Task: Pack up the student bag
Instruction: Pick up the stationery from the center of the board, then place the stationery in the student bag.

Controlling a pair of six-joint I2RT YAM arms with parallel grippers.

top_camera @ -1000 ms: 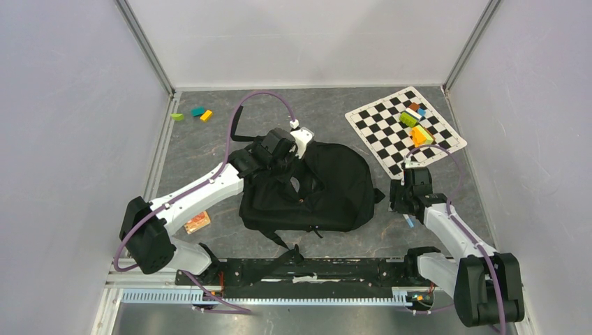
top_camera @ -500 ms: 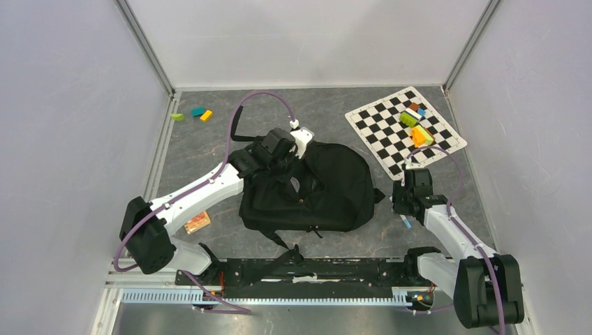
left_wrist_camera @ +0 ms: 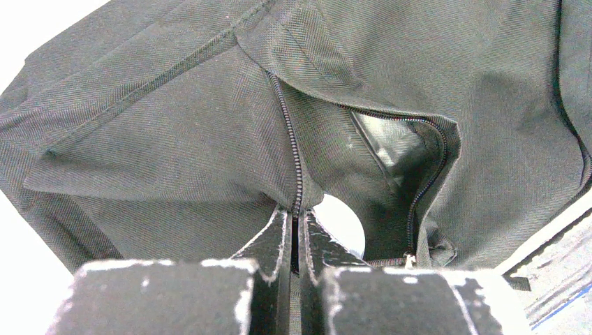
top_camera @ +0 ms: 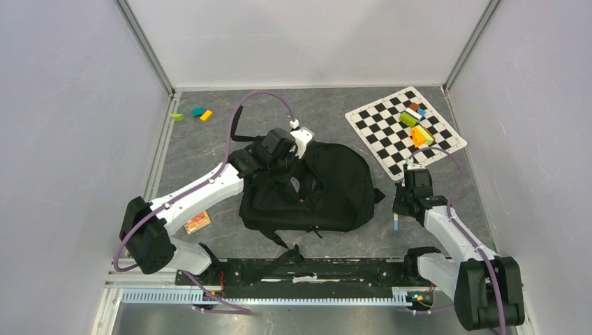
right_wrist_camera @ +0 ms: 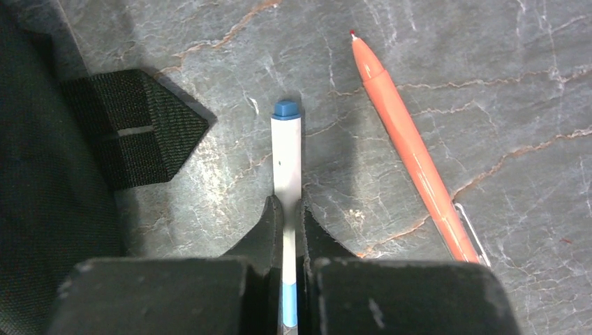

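The student bag (top_camera: 317, 188), a black fabric backpack, lies in the middle of the table. My left gripper (top_camera: 279, 159) is at its upper left edge. In the left wrist view the left gripper (left_wrist_camera: 297, 213) is shut on the bag's zipper edge (left_wrist_camera: 293, 150), and a zippered opening (left_wrist_camera: 408, 157) gapes to its right. My right gripper (top_camera: 399, 209) is to the right of the bag. In the right wrist view the right gripper (right_wrist_camera: 286, 206) is shut on a white pen with a blue cap (right_wrist_camera: 287, 143). An orange pen (right_wrist_camera: 408, 146) lies beside it on the table.
A black strap end (right_wrist_camera: 136, 129) of the bag lies left of the white pen. A checkered mat (top_camera: 391, 136) at the back right holds several coloured blocks (top_camera: 417, 125). More blocks (top_camera: 192, 113) lie at the back left. An orange packet (top_camera: 197, 222) is beside the left arm.
My right gripper has closed on the white pen, and the pen's end has shifted a little to the left. The left arm and the bag have not moved.
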